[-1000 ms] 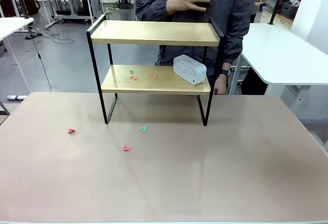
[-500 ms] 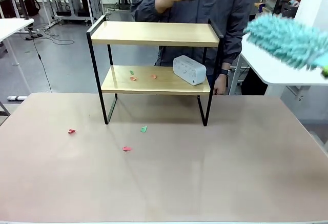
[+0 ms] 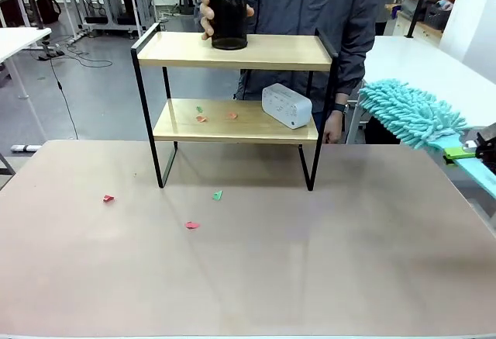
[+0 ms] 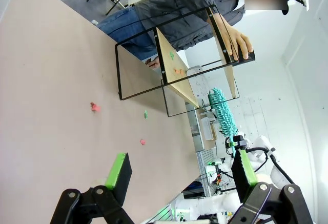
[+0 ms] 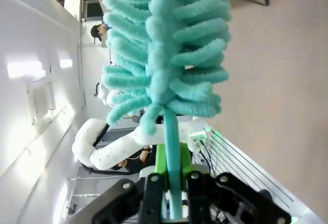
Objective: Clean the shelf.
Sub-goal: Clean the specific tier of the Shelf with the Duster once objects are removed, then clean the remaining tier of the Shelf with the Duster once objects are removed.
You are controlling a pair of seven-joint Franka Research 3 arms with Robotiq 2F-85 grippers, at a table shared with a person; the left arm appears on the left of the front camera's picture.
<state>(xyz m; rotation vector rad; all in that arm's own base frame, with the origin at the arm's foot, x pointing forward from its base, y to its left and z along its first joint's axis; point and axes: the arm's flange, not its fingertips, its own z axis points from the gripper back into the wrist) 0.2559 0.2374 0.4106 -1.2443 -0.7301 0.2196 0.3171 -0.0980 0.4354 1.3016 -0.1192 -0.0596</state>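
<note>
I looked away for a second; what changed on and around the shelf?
The teal duster, held in the right tool, swung down from the upper right to the right of the shelf. The person's hand brought a black cup down onto its top board. The white box and scraps stayed put.

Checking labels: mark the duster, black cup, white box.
duster (image 3: 407, 112), front view, fluffy teal head.
black cup (image 3: 230, 21), front view, its side wall.
white box (image 3: 287, 105), front view, its front face.
</note>
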